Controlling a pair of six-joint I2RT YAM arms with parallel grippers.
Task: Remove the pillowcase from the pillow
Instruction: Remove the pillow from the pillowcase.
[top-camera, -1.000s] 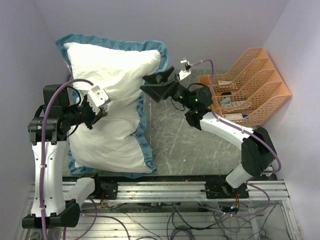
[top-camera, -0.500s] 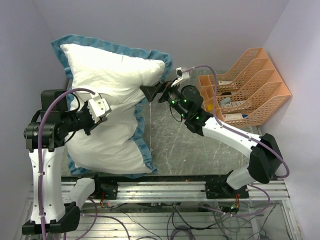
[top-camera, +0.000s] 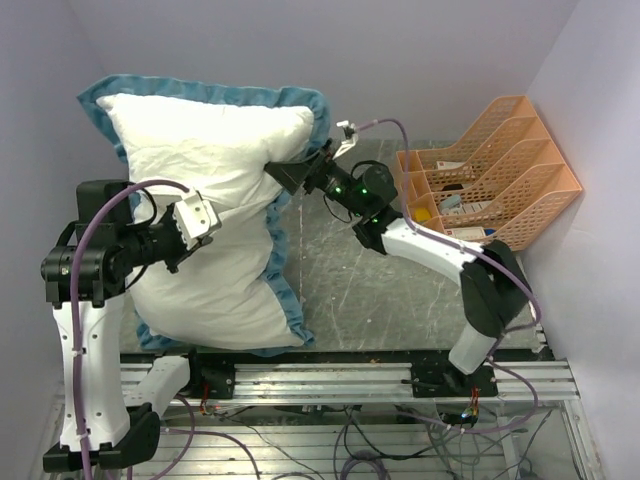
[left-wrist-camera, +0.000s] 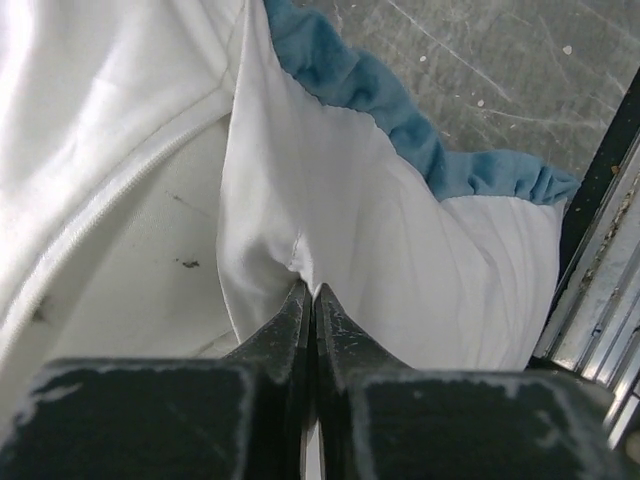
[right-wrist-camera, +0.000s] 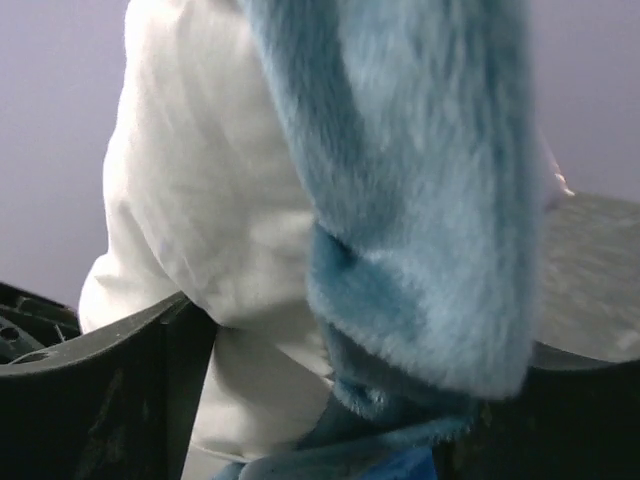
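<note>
The pillow (top-camera: 200, 140) lies plump and white at the left of the table, with a seam and small dark specks in the left wrist view (left-wrist-camera: 100, 200). Round it lies the pillowcase (top-camera: 225, 295), white side out with a teal ruffled edge (left-wrist-camera: 400, 230). My left gripper (top-camera: 208, 222) is shut on a fold of that white pillowcase cloth at the pillow's middle (left-wrist-camera: 312, 292). At the pillow's right edge, my right gripper (top-camera: 275, 178) stands wide. The teal ruffle and white cloth fill the gap between its fingers (right-wrist-camera: 350, 340).
An orange slotted file tray (top-camera: 490, 170) holding a few items stands at the back right. The grey scratched tabletop (top-camera: 370, 280) stretches between pillow and tray. A metal rail (top-camera: 380, 375) runs along the near edge. Lilac walls close in behind and at both sides.
My right gripper has moved a little left and down at the pillow's right edge, its jaws now narrowing slightly. The pillow's upper end has shifted left. The left gripper keeps its pinch.
</note>
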